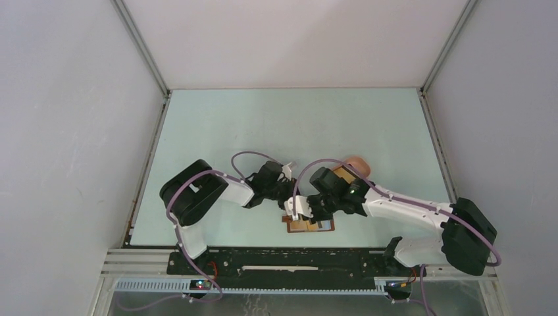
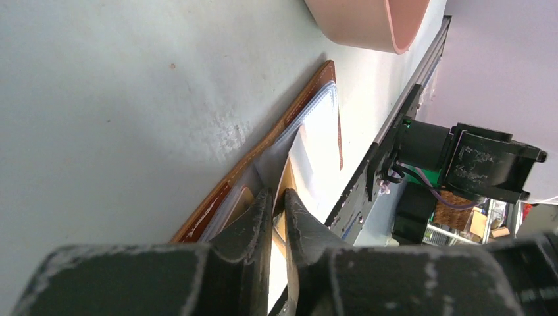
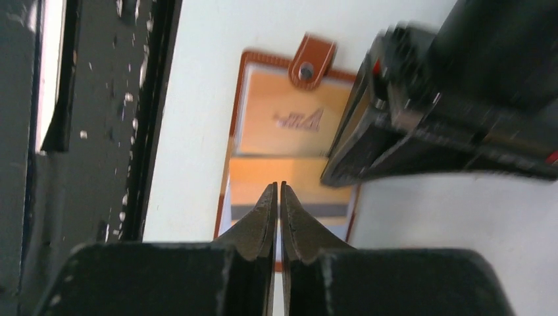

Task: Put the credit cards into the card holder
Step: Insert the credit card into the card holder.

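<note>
view: left wrist
left gripper (image 2: 279, 197): jaws a sliver apart, with a thin orange edge in the gap. Can't tell if it's pinched or loose.
orange-edged card (image 2: 314, 148): runs from the fingertips out over the card holder, tilted up off it. Face washed white by glare.
card holder (image 2: 293, 115): open on the table (image 2: 131, 99). Brown leather rim on the side away from the rail, clear sleeve edges showing inside.
pink tray (image 2: 365, 26): past the holder's far end, not touching it.

view: right wrist
right gripper (image 3: 277, 187): jaws all but closed, hairline gap, nothing seen in it. Tips are over the holder's near half; contact unclear.
striped card (image 3: 316, 178): orange with a dark band, lying on the holder's near half, under the tips.
holder far half: orange-tan face with a faint mark; card or lining, can't tell.
snap tab (image 3: 310, 58): sticks out at the holder's far end.
left gripper: blurred black bulk over the holder's right edge.
rail (image 3: 92, 131): dark, just left of the holder.

view: top
card holder: flat and open by the table's near edge, between the arm bases.
grippers: both meet above the holder. Fingers too small to read.
pink tray: behind the right arm, partly hidden.
</note>
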Controlling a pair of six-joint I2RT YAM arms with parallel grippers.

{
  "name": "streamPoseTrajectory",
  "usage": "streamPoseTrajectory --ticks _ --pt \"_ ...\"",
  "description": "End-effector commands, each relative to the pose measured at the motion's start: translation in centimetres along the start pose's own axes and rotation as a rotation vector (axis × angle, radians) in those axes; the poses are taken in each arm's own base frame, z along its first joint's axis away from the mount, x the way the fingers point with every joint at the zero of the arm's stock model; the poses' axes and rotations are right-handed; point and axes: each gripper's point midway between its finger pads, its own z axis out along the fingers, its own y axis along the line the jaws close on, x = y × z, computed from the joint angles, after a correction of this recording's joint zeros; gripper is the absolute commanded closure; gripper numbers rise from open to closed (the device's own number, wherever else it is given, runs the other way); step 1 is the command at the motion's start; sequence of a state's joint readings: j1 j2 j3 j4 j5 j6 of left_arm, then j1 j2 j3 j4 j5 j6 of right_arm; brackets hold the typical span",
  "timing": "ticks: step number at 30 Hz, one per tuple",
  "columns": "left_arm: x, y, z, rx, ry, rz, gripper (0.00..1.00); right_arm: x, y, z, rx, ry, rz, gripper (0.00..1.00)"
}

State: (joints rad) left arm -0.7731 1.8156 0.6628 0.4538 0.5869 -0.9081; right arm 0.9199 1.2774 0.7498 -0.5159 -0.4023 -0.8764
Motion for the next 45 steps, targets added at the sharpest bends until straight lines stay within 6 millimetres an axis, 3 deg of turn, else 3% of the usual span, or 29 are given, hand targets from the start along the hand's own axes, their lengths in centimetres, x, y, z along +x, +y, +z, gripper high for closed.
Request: streamPoseTrajectory --ticks 1,7,14,29,38,42,45 --pt "-0.4 0.9 0.6 -0.037 -0.012 0.03 0.83 -4.5 -1.5 1.2 0.029 -0.092 -0.082 0.89" --pt "-0.3 0.9 0.5 -0.034 -0.018 0.032 0.78 -3.8 -2.3 4.1 0.048 0.021 -0.111 0.89" --pt "-0.3 1.0 0.6 -0.031 -0.012 0.034 0.75 -1.3 -2.2 4.7 0.044 0.13 -0.109 0.93" --pt "-0.6 1.4 0.6 -0.044 -0.015 0.037 0.62 2.3 -0.9 2.8 0.029 0.269 -0.095 0.96" --pt "-1.0 1.3 0.4 -0.049 -0.035 0.043 0.6 3.9 -0.9 1.3 0.045 0.306 -0.034 0.97" --pt "-2.0 -0.3 -0.6 -0.025 -0.094 0.084 0.58 2.2 -0.9 -0.3 0.052 0.192 0.023 0.93" --pt "-3.0 -1.8 -2.3 -0.008 -0.178 0.144 0.56 0.1 -0.7 -2.8 0.026 0.03 0.107 0.85"
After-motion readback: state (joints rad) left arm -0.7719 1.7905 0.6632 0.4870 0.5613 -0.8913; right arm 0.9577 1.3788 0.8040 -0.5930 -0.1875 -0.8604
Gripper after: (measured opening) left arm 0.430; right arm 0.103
